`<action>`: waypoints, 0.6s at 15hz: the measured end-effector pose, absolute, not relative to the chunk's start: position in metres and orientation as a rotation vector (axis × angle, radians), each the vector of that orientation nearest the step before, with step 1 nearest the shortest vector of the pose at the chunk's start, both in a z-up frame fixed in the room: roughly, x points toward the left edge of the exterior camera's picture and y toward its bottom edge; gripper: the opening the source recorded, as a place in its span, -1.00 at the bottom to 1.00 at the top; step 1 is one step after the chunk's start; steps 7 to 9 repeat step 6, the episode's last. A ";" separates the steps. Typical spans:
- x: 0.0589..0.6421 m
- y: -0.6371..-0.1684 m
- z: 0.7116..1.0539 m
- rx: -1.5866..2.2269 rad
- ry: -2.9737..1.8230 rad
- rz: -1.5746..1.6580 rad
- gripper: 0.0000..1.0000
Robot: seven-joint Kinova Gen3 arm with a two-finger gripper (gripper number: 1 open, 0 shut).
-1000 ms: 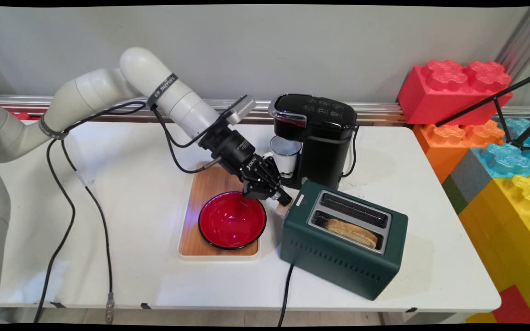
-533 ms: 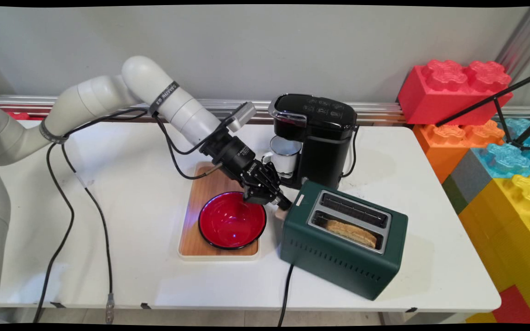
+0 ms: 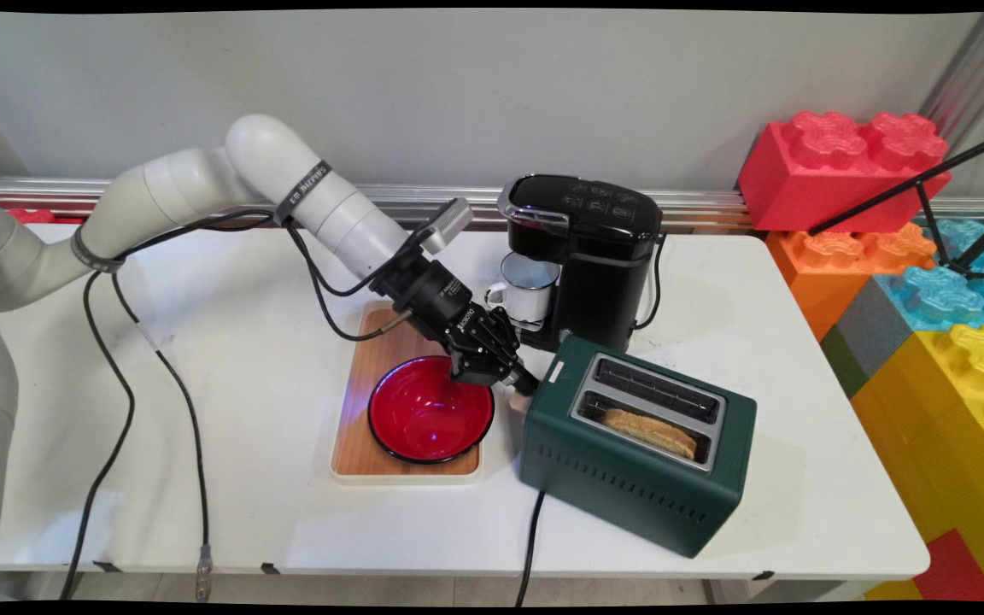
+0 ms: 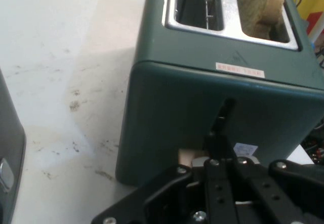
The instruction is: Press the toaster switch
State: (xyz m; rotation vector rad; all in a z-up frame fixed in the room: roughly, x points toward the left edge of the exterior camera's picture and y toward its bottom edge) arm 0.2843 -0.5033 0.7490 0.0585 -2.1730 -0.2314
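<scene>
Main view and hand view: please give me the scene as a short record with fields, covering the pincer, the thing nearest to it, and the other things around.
pincer: black pincer, low at the toaster's left end, on its lever; fingers look closed together
nearest thing: green toaster, lever pale, low in its slot
toaster slots: bread slice in the near slot; far slot empty
beside pincer: red bowl on a wooden tray
behind: black coffee machine with a white mug under its spout
support: white table
</scene>
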 end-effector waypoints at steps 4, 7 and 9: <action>0.285 -0.502 0.746 0.062 -2.177 -0.228 -1.00; 0.285 -0.501 0.745 0.063 -2.180 -0.225 -1.00; 0.285 -0.501 0.745 0.063 -2.180 -0.225 -1.00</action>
